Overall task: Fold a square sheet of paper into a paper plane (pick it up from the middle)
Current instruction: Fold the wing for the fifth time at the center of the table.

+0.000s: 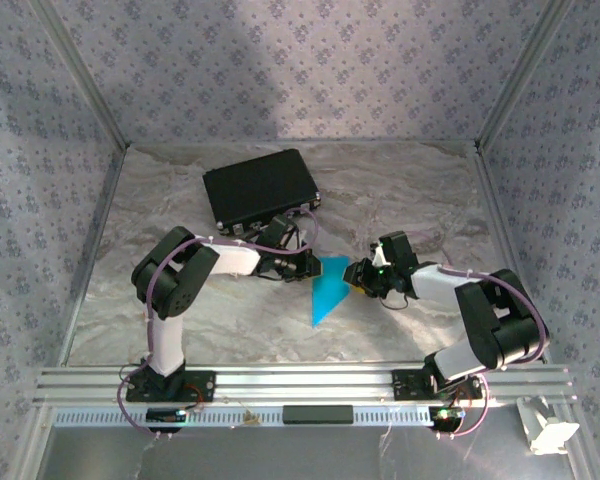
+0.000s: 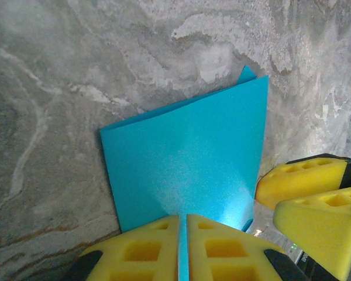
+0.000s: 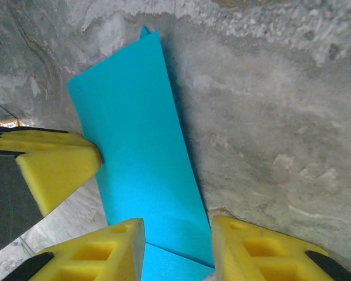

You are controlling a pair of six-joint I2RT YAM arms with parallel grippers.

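The square sheet of paper (image 1: 328,292) is bright cyan-blue and folded into a slim wedge with its point toward the near edge, roughly a paper plane's shape. It lies mid-table between both arms. My left gripper (image 1: 315,268) is shut on its left edge, near the top; in the left wrist view the paper (image 2: 187,158) runs as a thin line between the closed yellow pads (image 2: 146,249). My right gripper (image 1: 356,275) stands open at the sheet's right side. In the right wrist view its fingertips straddle a folded flap (image 3: 137,146), with a gap (image 3: 178,237) between them.
A black case (image 1: 260,187) lies at the back of the marble-patterned table, just behind the left arm. Patterned walls close in three sides. An aluminium rail (image 1: 300,382) runs along the near edge, and a white object (image 1: 548,430) sits beyond it at the right.
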